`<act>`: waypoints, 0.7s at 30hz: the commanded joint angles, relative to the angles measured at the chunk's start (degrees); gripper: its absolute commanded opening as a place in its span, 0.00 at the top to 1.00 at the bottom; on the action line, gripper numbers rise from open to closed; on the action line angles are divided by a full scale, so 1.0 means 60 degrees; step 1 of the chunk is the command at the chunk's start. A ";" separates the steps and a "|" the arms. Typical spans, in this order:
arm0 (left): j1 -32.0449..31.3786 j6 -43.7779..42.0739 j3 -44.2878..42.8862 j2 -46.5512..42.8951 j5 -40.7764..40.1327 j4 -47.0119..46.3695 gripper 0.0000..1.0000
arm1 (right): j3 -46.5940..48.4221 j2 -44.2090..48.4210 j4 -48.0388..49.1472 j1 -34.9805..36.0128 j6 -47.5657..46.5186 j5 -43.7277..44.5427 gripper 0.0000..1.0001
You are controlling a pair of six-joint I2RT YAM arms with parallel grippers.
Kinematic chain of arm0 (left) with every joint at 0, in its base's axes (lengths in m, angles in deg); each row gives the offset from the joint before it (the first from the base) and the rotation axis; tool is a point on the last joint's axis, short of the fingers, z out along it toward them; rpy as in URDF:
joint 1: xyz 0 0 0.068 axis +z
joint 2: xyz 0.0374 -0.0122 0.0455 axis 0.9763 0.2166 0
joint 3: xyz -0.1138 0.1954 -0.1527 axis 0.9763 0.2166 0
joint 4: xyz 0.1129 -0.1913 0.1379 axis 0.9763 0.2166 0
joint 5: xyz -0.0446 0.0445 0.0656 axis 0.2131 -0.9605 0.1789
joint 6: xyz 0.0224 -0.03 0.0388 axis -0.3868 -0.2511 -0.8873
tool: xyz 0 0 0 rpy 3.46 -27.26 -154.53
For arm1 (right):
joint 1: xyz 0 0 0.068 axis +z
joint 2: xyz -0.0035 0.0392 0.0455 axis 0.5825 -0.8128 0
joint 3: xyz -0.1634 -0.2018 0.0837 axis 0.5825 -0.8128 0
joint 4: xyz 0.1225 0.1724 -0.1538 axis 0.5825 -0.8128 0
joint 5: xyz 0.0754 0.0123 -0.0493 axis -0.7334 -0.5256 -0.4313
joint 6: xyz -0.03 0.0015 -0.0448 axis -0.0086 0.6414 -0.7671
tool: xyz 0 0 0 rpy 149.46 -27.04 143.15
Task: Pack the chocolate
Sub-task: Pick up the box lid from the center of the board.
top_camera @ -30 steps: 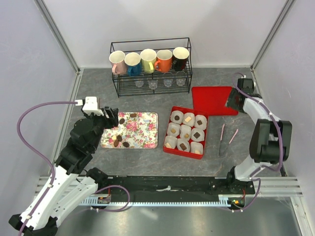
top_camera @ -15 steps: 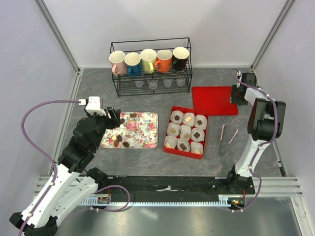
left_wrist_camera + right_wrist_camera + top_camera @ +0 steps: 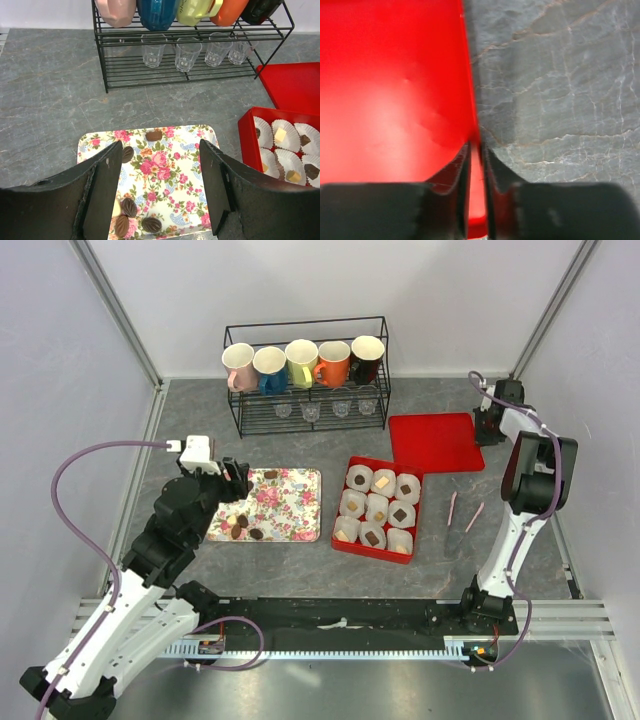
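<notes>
Brown chocolate (image 3: 129, 206) grouped on flowered tray (image 3: 185, 185), near-left part, toward left edge of table (image 3: 180, 430); more sits in red box (image 3: 243, 140) | left gripper (image 3: 160, 145) spread, hovering over tray, chocolate lies near-side of it; left arm nearer | right gripper (image 3: 476, 150) pinching red lid (image 3: 395, 90) by its edge, middle of right side

Table layout: rack (image 3: 305, 380) at back centre, mugs (image 3: 300, 362) on its upper tier, glasses (image 3: 325, 408) beneath them. Tray (image 3: 295, 502) in front of the rack, left of centre; loose chocolate (image 3: 245, 530) on it, most at the near left corner, one piece by the far edge. Box (image 3: 244, 131) just right of the tray, holding paper cups (image 3: 377, 507) in rows, chocolate in several. Lid (image 3: 432, 443) flat behind the box, to the right. Tongs (image 3: 458, 523) right of the box. Left gripper (image 3: 232, 478) over the tray's left edge. Right gripper (image 3: 476, 160) at the lid's right edge, the edge between its fingers.
</notes>
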 commanded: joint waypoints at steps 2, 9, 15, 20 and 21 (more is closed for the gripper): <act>-0.0073 0.0268 0.0015 0.0084 0.0162 -0.0392 0.31 | -0.0143 -0.0276 -0.0915 -0.0683 0.1081 0.0022 0.93; -0.0059 0.0283 0.0015 0.0011 0.0221 -0.0407 0.31 | -0.1272 0.0837 -0.0753 -0.1167 0.1815 0.1160 0.98; -0.0117 0.0297 0.0044 -0.0018 0.0265 -0.0422 0.31 | -0.1419 0.1015 -0.2085 -0.1167 0.2385 0.1267 0.90; -0.0147 0.0283 0.0059 -0.0077 0.0250 -0.0422 0.31 | -0.1434 0.0868 -0.2643 -0.1167 0.2504 0.1530 0.83; -0.0161 0.0283 0.0045 -0.0092 0.0236 -0.0422 0.31 | -0.1420 0.0838 -0.2672 -0.1196 0.2489 0.1560 0.81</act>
